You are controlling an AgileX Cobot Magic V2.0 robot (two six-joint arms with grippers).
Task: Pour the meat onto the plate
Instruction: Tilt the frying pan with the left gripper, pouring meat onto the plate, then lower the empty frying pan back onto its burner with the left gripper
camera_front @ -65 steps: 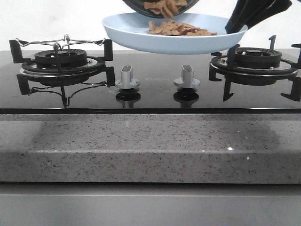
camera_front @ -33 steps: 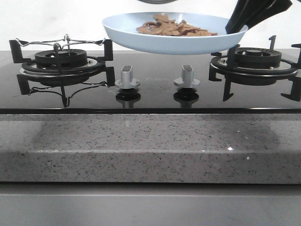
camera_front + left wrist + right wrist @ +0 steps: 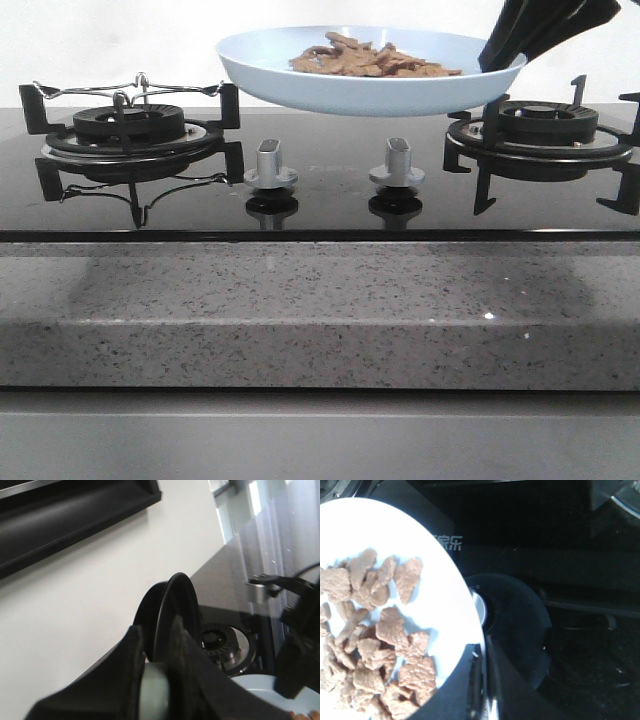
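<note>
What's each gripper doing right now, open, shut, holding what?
Left gripper: shut on the black pan's handle, pan tipped on edge.
Right gripper: shut on the plate's rim, plate held above the stove with the meat on it.

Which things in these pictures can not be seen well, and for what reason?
- The frying pan: absent from the front view; in the left wrist view only its edge shows, so its inside is hidden.
- The left gripper: blurred and very close; it is shut on the frying pan.
- The right gripper: cut off by the picture's edge, clamped on the plate rim.
- The meat: the near rim hides the heap's base in the front view.
</note>
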